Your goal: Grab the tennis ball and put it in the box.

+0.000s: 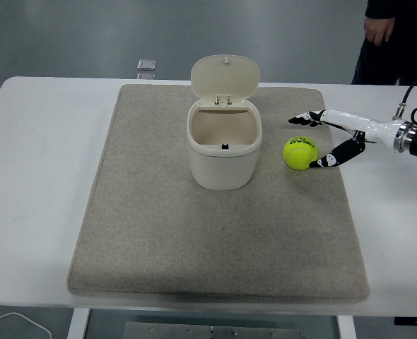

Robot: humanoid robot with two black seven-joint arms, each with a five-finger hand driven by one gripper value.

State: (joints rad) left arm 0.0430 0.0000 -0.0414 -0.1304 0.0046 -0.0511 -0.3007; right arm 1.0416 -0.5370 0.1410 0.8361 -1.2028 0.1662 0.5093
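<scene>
So far the yellow-green felt tennis ball (300, 152) lies ungrasped near the grey mat's (159, 233) right edge, the right hand (325, 138) spread around it, cream open-lidded plastic box (225, 145) empty.

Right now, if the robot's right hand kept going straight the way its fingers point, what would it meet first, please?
Probably the yellow-green tennis ball: the right hand points left, its spread fingers already bracketing the ball. Beyond it stands the cream lidded plastic box. Contact is unclear from this view.
</scene>
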